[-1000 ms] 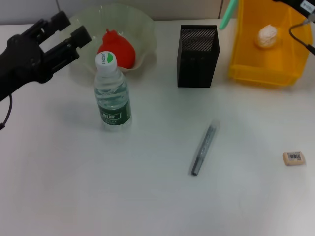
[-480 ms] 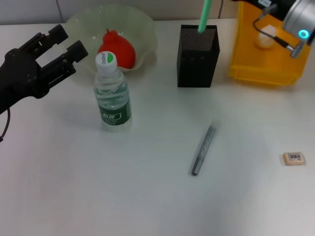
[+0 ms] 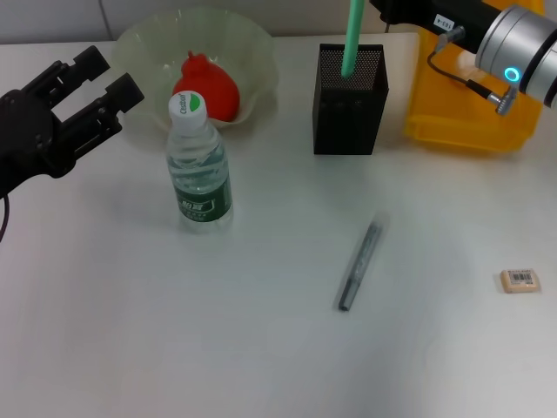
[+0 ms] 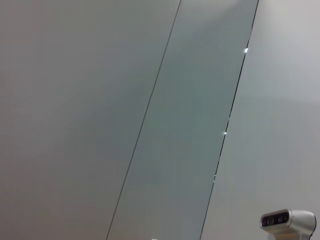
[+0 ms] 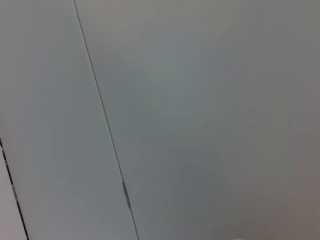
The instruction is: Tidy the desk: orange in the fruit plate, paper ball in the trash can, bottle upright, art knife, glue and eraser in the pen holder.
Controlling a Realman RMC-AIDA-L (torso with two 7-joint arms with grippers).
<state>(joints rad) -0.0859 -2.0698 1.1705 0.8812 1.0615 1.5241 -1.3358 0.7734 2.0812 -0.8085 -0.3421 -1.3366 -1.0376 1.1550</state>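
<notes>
Jaws of left gripper (image 3: 97, 72) parted — empty, beside fruit plate (image 3: 252, 43)

The right wrist view shows only a flat, pale grey-green panelled surface (image 5: 200, 125). A thin seam (image 5: 105, 120) crosses it in a straight line from about 11 o'clock down toward 6 o'clock. A second, darker seam (image 5: 12, 192) shows at about 8 o'clock, at the picture's edge. No claw, arm or object appears here.
</notes>
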